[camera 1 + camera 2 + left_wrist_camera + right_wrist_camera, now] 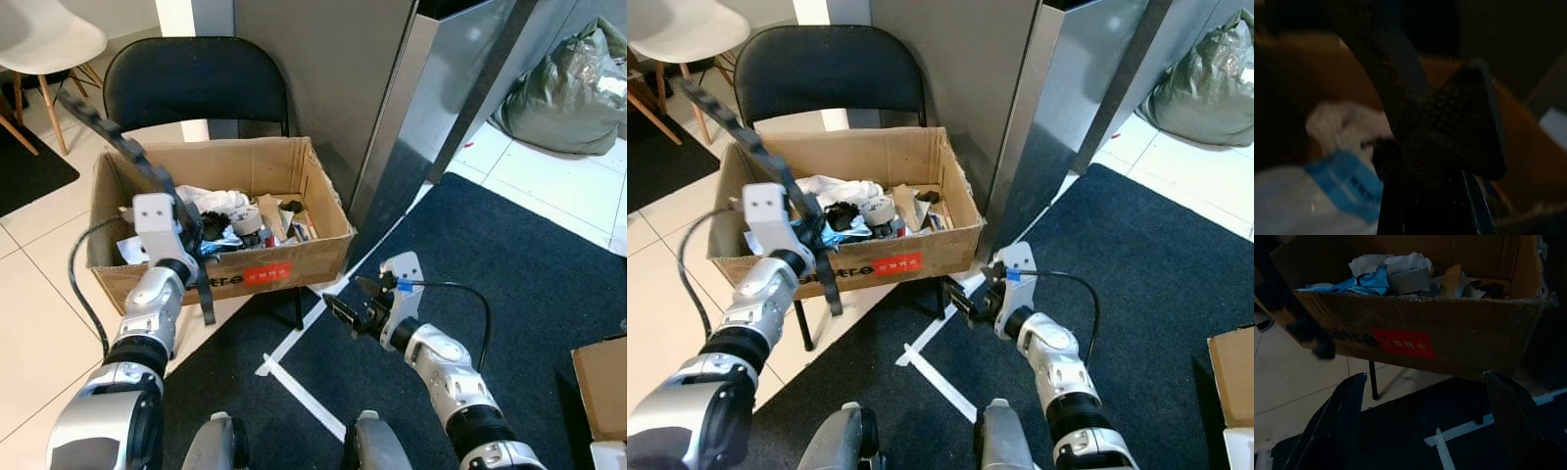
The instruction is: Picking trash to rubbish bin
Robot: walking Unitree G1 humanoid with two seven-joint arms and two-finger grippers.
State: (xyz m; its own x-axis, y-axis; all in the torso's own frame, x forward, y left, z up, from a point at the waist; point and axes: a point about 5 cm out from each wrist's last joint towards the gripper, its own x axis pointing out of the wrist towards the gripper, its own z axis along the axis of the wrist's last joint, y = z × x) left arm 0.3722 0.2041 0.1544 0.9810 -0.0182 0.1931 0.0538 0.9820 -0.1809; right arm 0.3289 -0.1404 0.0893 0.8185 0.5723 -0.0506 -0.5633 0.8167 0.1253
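A cardboard box is sitting on the seat of a black folding chair and serving as the rubbish bin. It is holding a heap of trash: crumpled white paper toward the back, a blue and white plastic wrapper near its front wall, a roll of grey tape in the middle, and torn brown card scraps toward the end nearest the steel cabinet. A red label is showing on the box's front wall.

The left gripper is reaching over the box's front wall, and its fingers are clamped on a long black strap. One end of the strap is rising up and away above the box's far corner, the other end is dangling down outside the front wall. In the left wrist view the strap's woven black surface is lying right across the fingers, with the wrapper and white paper blurred behind it.

The right gripper is hovering below and in front of the box, over the dark carpet beside a strip of white floor tape. Its fingers are spread wide apart and holding nothing.
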